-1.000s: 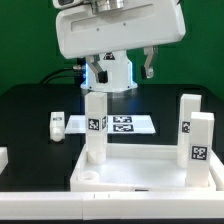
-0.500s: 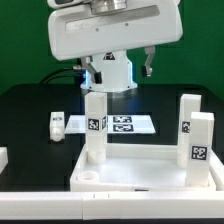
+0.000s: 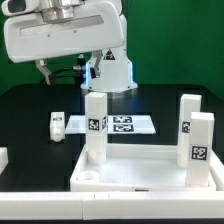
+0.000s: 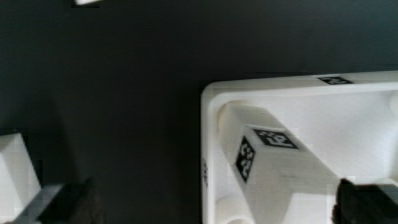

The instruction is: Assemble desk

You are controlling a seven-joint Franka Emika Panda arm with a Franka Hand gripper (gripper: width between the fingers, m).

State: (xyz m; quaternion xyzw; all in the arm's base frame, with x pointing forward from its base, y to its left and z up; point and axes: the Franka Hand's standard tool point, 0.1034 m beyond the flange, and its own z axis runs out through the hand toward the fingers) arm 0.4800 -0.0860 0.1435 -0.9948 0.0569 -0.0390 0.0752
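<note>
A robotics lab — green backdrop [image 3: 190, 40], black table [image 3: 30, 110], tagged marker board [image 3: 120, 124].

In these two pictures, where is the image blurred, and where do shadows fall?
Exterior view: the robot body at the top is slightly motion-blurred, while the desk panel and its tagged legs stay sharp. Wrist view: the fingertips are dark and soft, and a grey shadow lies inside the panel.

The rimmed white desk panel [image 4: 302, 150] lies on the black table [image 4: 107, 100], a tagged leg [image 4: 263, 150] standing in it.
</note>
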